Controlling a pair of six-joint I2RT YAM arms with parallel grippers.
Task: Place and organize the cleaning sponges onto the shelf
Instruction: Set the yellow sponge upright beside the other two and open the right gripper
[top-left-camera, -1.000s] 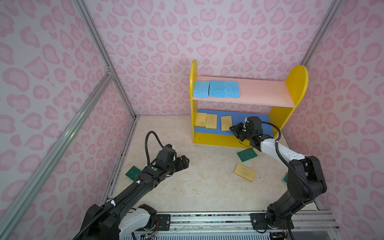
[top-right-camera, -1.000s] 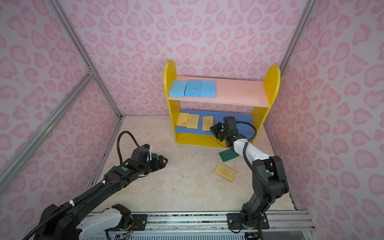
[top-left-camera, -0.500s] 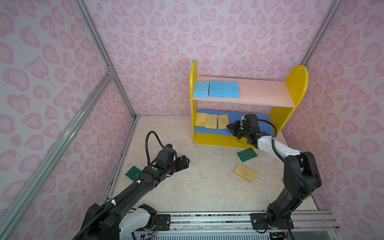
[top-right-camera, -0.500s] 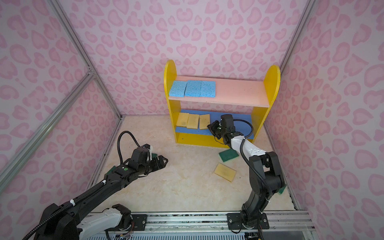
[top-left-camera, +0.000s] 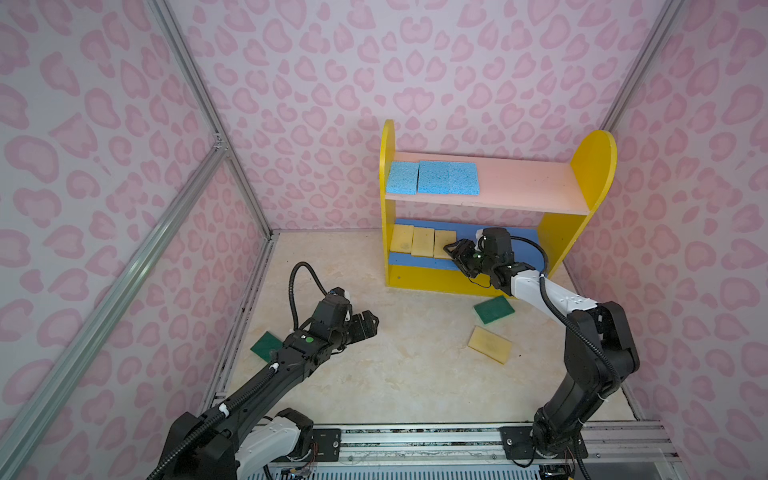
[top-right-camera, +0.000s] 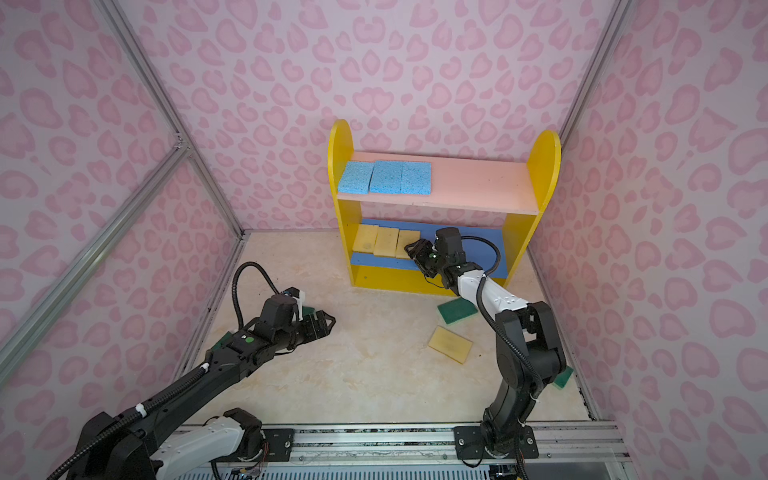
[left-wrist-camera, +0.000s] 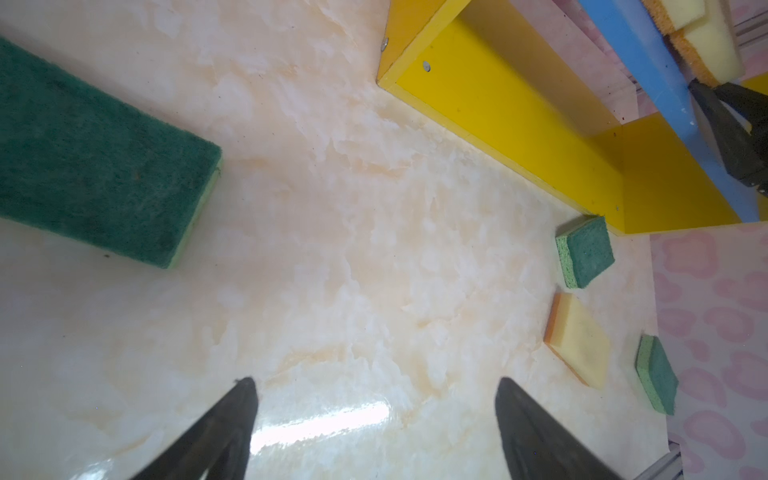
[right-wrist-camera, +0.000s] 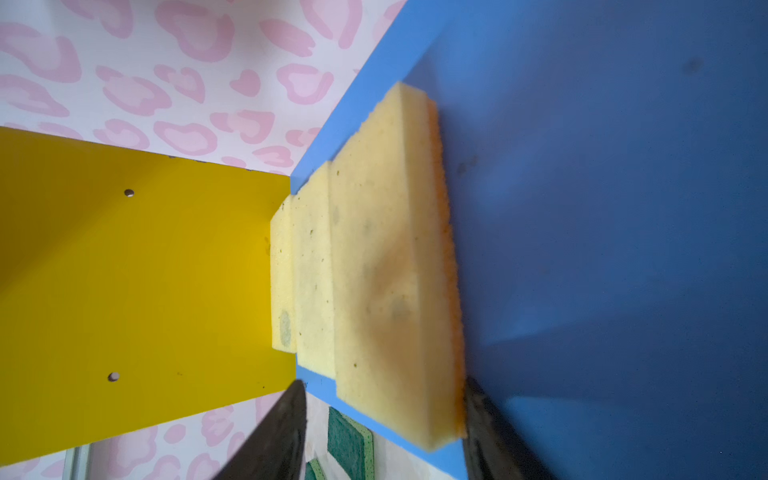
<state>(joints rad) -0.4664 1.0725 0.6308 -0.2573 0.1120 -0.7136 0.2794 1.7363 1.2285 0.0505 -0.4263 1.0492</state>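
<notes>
The shelf (top-left-camera: 523, 185) (top-right-camera: 478, 183) stands against the back wall. Three light blue cleaning sponges (top-left-camera: 432, 178) (top-right-camera: 384, 178) lie in a row on its pink upper board. Three pale yellow sponges (top-left-camera: 422, 240) (right-wrist-camera: 374, 257) lie side by side on the blue middle board. My right gripper (top-left-camera: 455, 253) (top-right-camera: 415, 253) (right-wrist-camera: 383, 381) is at the front end of the nearest yellow one, open, with one finger against its edge and a gap at the other. My left gripper (top-left-camera: 372, 322) (top-right-camera: 328, 322) (left-wrist-camera: 376, 380) hovers open over bare floor, holding nothing.
On the floor lie a green sponge (top-left-camera: 493, 309) (left-wrist-camera: 588, 257) in front of the shelf, a yellow sponge (top-left-camera: 489, 344) (left-wrist-camera: 582, 340) nearer the front, another green sponge (top-right-camera: 563, 377) by the right arm's base, and a further green one (top-left-camera: 266, 344) by the left wall.
My right gripper slid left along the blue board with the yellow sponge, set it beside the other two, and its jaws have come apart. The left arm has not moved.
</notes>
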